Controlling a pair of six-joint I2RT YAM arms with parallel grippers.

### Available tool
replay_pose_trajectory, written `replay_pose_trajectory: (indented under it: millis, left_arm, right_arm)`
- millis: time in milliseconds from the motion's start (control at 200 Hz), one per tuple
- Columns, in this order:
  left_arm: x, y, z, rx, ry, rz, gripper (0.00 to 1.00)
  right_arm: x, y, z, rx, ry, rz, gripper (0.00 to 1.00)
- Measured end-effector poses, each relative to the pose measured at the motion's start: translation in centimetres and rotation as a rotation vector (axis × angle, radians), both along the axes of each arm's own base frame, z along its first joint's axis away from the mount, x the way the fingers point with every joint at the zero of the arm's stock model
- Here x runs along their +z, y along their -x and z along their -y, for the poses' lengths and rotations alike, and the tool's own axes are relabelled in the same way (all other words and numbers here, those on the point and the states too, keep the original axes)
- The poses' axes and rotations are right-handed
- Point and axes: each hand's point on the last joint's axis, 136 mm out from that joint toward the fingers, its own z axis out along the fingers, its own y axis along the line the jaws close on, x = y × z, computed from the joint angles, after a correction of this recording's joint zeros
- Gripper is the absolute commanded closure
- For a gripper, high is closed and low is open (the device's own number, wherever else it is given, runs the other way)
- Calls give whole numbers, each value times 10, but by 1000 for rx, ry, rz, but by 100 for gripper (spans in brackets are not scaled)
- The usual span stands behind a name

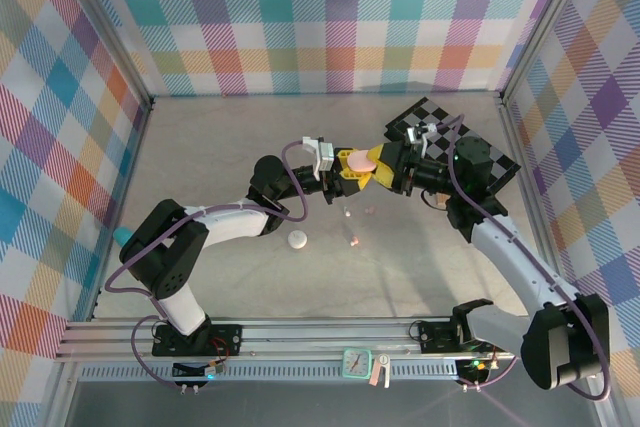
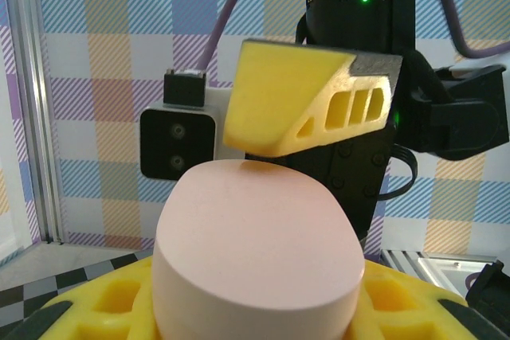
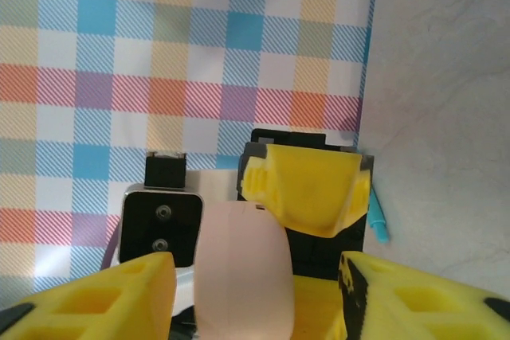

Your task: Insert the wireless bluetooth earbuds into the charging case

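Left pincer (image 2: 255, 312) is clamped on the pink case (image 2: 255, 236) above the counter (image 1: 220, 147). Right pincer (image 3: 263, 292) is spread open, its yellow fingers clear of the case on either side.

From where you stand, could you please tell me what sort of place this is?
Probably a robot test cell in a lab: plaid walls box in the table, two robot arms are bolted to an aluminium rail at the near edge, and a checkerboard board lies at the back right.
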Motion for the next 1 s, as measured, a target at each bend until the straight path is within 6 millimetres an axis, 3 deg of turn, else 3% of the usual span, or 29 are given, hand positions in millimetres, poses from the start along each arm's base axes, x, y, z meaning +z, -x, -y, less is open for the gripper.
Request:
replay_pose_trajectory:
  millis: [205,385,725,1000]
  left_arm:
    - [-18,4,-2,-4,-28,-34,67]
    - [-48,13,-7,-17,-74,-87,67]
    - [-61,25,-9,-79,-99,-146,67]
    - [-60,33,-8,-134,-104,-167,67]
  right_arm:
    - [7,7,9,-42,149,130,15]
    - [17,21,21,-31,384,439,1]
    - [2,39,20,148,721,984,1]
    - [-24,28,-1,285,787,1089,1]
